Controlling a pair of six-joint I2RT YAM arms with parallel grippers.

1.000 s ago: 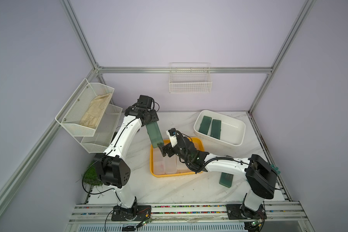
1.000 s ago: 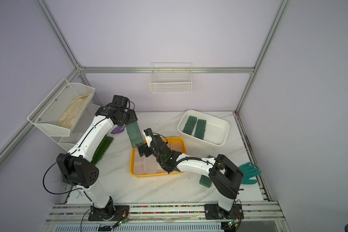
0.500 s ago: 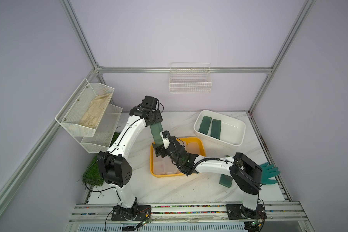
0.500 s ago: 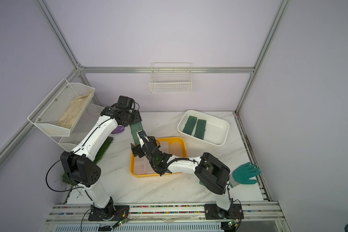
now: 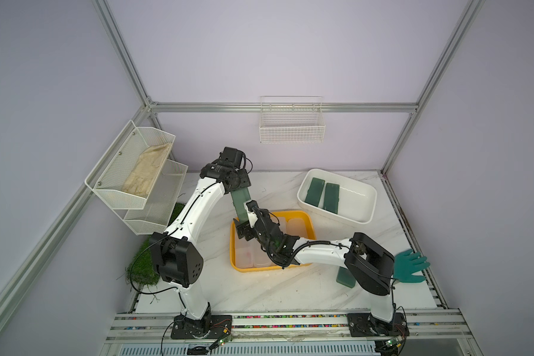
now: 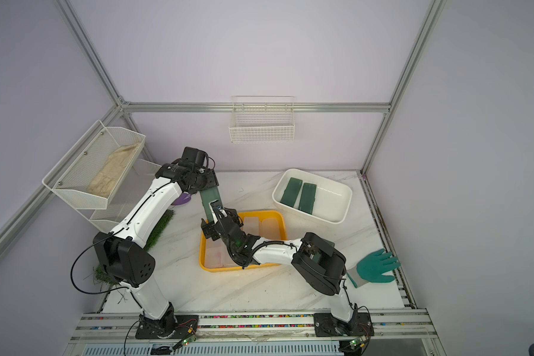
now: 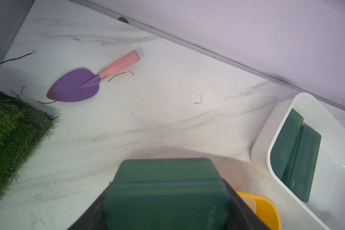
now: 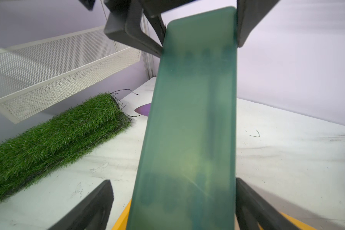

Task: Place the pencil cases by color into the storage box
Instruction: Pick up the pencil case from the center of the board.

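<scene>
My left fingers [image 8: 131, 33] are clamped on the upper end of a dark green translucent pencil case [image 8: 189, 129], pinching it across its long edges. It hangs tilted in the air above the tabletop [image 5: 290, 286], its lower end over the far left corner of the yellow tray [image 5: 290, 212]. I judge it light and rigid, a hollow plastic shell with smooth, slick faces. It should not bend, but it could pivot or slide in a weak pinch, so the long edges near one end are the place to take it. My right fingers [image 8: 96, 207] are spread to either side of its lower end. One is just beside an edge, whether touching I cannot tell, and the other stands apart, so nothing is gripped there yet. Frosted white cases [image 5: 296, 226] lie in the tray. Further right, near the far right corner, the white storage box [image 5: 352, 200] holds two green cases [image 5: 315, 191] side by side
</scene>
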